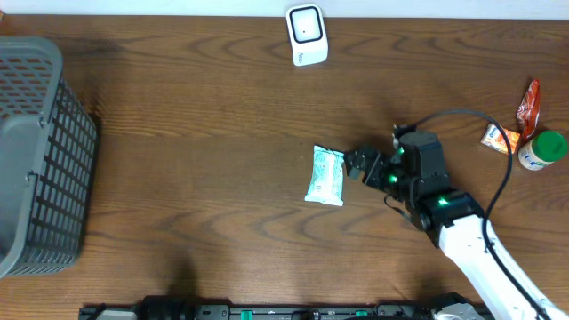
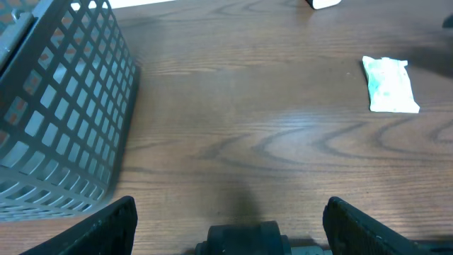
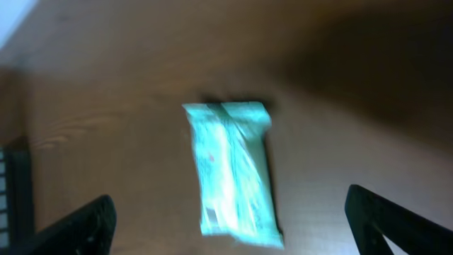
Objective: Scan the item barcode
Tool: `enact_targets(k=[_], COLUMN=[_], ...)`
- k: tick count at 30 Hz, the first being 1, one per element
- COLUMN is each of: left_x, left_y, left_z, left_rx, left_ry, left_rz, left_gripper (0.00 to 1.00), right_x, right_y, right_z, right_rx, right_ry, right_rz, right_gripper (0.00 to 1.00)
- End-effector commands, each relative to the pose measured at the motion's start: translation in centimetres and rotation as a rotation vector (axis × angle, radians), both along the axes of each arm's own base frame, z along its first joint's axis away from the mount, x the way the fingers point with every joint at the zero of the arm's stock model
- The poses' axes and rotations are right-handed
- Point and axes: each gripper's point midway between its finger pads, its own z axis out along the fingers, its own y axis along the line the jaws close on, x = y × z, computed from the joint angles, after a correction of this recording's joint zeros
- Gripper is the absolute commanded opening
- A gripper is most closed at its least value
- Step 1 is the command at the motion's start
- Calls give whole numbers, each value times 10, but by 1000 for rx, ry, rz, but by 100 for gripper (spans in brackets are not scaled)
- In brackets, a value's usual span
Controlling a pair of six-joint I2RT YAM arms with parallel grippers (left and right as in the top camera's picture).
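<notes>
Overhead: green packet (image 1: 324, 176) just beside the spread right gripper (image 1: 355, 165)

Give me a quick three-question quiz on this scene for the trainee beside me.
1. True or false: the right gripper is clamped on the green-and-white packet.
2. Which thing stands at the left edge of the overhead view? A) grey mesh basket B) green-capped bottle C) red sachet
3. Short answer: is the packet touching the white scanner?

Key: 1 false, its jaws stand open and the packet lies loose on the table; 2 A; 3 no, they are well apart.
</notes>
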Motion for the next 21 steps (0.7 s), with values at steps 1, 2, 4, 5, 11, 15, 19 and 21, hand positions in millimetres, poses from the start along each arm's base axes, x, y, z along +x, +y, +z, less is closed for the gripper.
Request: enact_targets(k=[1,2,4,5,11,15,19,21], left_x=[-1,-1,-1,-1,-1,-1,-1,-1], left_y=[1,1,1,1,1,1,1,1], left_z=[0,0,0,0,0,0,0,0], left_rx=[13,13,13,13,13,13,13,13], left_ry=[-3,-4,-3,-4,-3,-4,-3,-4], left_rz=[-1,-1,-1,-1,-1,-1,-1,-1], left_gripper=[84,84,84,84,84,85,84,84], right_x=[16,19,31,39,83,104,101,95], right_y=[11,18,22,19,19,38,50,49], right_z=[-5,-8,-16,-21,-38,-41,-55,-69], right_rx=[-87,-78,-65,-65,-23,20,45,33], right_ry=[-121,-149,-182,-179,-129,-127,-97,-60], right_rz=[226,297,383,390,481,554,663,697], right_gripper=[99,99,99,99,98,98,99,99])
